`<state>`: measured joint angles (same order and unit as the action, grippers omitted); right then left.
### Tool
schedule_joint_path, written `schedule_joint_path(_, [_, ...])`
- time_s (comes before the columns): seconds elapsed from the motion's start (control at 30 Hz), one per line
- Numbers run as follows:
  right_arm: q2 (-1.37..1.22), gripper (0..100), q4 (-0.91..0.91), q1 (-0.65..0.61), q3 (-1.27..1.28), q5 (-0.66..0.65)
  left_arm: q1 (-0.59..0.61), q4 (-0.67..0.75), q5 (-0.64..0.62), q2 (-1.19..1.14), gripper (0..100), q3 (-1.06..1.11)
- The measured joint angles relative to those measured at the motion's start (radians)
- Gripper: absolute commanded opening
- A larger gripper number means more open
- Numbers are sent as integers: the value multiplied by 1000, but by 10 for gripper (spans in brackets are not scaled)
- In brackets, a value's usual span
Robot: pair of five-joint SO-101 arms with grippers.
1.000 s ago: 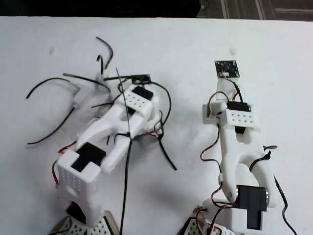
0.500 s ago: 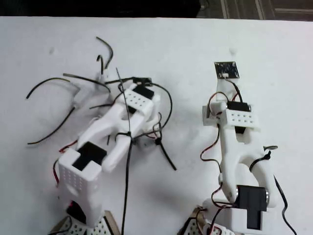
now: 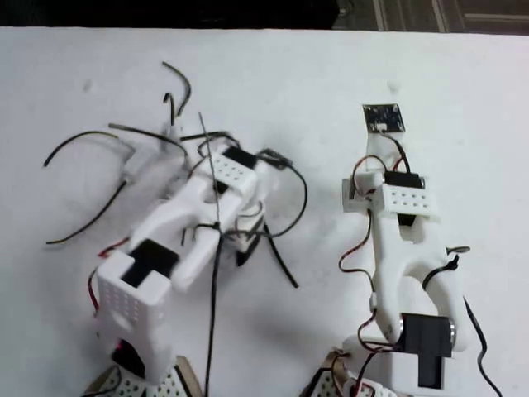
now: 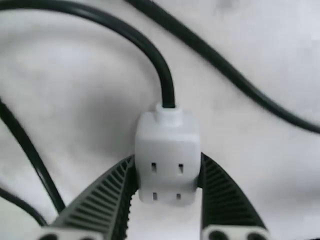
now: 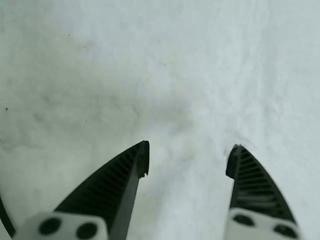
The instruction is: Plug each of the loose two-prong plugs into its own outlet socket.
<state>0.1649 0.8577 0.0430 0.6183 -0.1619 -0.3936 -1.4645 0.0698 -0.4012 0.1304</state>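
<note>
In the left wrist view my left gripper (image 4: pixel 166 165) is shut on a white outlet socket block (image 4: pixel 167 145), one finger pressed on each side. Two pairs of slots show on the block's face, and a black cord (image 4: pixel 150 50) leaves its far end and curves away. In the high view the left arm (image 3: pixel 207 198) leans over a tangle of black cords (image 3: pixel 281 165) at the table's left. Several white plug or socket pieces (image 3: pixel 136 161) lie among them. My right gripper (image 5: pixel 189 152) hangs open over bare white table, with nothing between its fingers.
Loose black cords (image 3: pixel 83 136) spread toward the left edge of the white table (image 3: pixel 331 66). The right arm (image 3: pixel 397 207) stands folded at the right, with red and black wiring along it. A dark strip runs behind the table's far edge.
The left arm's wrist has shifted slightly right and toward the near edge. The black cord loop beside it has swung out to the right. The right arm has not moved.
</note>
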Motion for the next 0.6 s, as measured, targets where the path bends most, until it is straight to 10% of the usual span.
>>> schedule_joint_path(0.37, [0,248,0,0,0,0,170,-12,747,0,24,0])
schedule_joint_path(0.6, [0,248,0,0,0,0,236,-32,896,0,93,-9])
